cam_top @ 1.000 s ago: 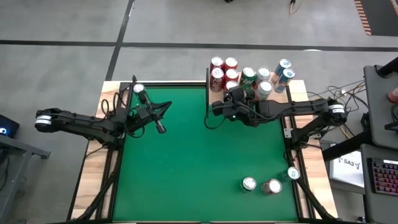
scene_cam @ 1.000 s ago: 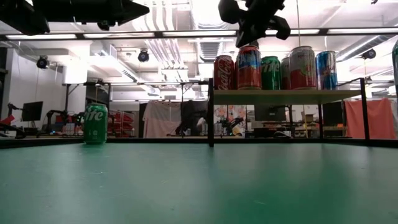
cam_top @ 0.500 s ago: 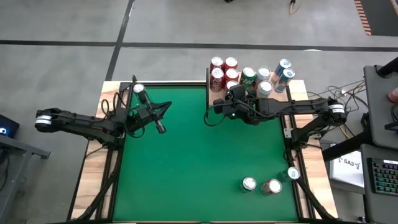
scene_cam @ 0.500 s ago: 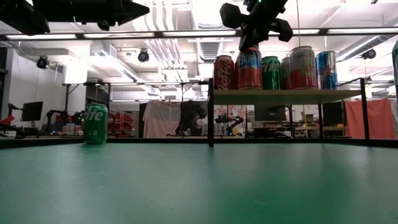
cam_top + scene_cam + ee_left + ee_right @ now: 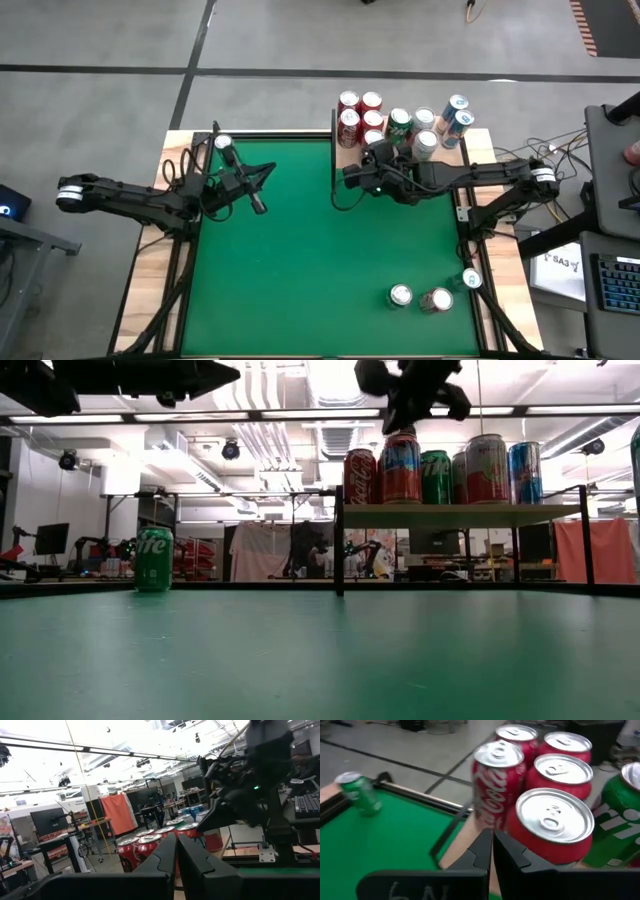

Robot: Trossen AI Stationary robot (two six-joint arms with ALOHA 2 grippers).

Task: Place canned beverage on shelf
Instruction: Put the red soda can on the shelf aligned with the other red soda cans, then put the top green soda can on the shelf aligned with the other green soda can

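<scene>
The shelf [image 5: 346, 160], a light-wood board on thin black posts [image 5: 460, 515], stands at the table's far right. Several upright red, green and blue cans [image 5: 400, 468] rest on it by their bases. My right gripper [image 5: 492, 839] is shut and hovers over the shelf's near-left edge, beside the front red can [image 5: 554, 827], with nothing between its fingers [image 5: 352, 178]. My left gripper [image 5: 176, 842] is shut and empty, raised above the table's left side [image 5: 258, 190] and pointing toward the shelf. A green can [image 5: 153, 559] stands at the far left corner [image 5: 222, 143].
Three more cans [image 5: 400, 295] [image 5: 437, 300] [image 5: 471, 279] sit near the table's near right corner. Green felt [image 5: 300, 260] lies open between the arms. A desk with a keyboard [image 5: 620, 285] is beyond the right edge.
</scene>
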